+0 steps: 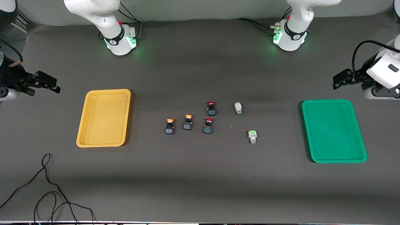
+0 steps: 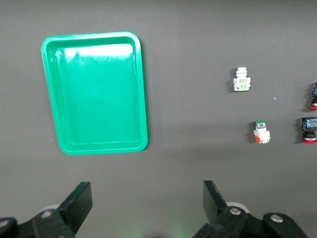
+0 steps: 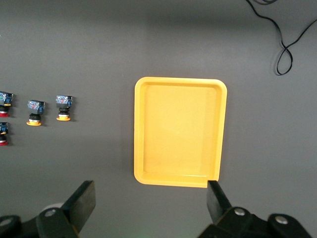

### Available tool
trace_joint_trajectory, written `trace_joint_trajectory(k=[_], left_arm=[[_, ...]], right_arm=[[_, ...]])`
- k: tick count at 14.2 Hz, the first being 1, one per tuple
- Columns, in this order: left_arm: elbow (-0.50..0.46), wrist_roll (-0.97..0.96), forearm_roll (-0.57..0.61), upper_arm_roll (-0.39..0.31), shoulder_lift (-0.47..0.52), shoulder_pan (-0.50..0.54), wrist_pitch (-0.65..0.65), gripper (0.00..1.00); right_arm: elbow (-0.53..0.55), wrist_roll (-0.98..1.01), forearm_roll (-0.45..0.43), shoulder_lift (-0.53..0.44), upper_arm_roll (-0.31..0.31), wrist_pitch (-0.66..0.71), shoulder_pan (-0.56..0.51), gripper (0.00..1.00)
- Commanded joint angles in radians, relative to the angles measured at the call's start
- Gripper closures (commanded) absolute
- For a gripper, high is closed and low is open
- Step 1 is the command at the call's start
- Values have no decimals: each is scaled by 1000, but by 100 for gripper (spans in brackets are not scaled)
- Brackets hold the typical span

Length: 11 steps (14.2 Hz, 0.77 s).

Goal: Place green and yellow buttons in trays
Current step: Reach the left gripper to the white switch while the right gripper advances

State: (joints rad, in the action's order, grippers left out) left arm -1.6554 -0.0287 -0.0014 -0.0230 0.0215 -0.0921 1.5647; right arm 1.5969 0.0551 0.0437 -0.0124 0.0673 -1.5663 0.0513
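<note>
Six small, rigid, light buttons, two yellow-capped (image 1: pixel 169 126) (image 1: pixel 187 122), two red-capped and two green-capped (image 1: pixel 238 108) (image 1: pixel 252 136), lie mid-surface between the empty trays (image 1: pixel 104 117) (image 1: pixel 333 130), best pinched across their squarish bodies; left end effector (image 2: pixel 146 203) and right end effector (image 3: pixel 151 203) hang released.

A dark table (image 1: pixel 200 187) is seen bearing 2 trays (image 1: pixel 104 117), 6 buttons (image 1: pixel 187 122) and a black cable (image 1: pixel 47 187).

No legible text or labels anywhere.
</note>
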Motion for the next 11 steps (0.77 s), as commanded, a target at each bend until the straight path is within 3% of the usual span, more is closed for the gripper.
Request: trace_joint_trajectory(k=[1, 5, 7, 11], left_arm=[[-50, -55, -6, 30, 26, -21, 14, 0], [-232, -285, -28, 203, 109, -29, 138, 0], [-253, -432, -52, 286, 103, -69, 184, 0], [-329, -620, -54, 314, 97, -213, 309, 0]], right_arm=[[-58, 8, -15, 16, -8, 31, -2, 0], [-63, 8, -16, 14, -4, 58, -7, 0], [-64, 6, -18, 12, -4, 66, -4, 0], [-63, 6, -15, 6, -3, 113, -7, 0]])
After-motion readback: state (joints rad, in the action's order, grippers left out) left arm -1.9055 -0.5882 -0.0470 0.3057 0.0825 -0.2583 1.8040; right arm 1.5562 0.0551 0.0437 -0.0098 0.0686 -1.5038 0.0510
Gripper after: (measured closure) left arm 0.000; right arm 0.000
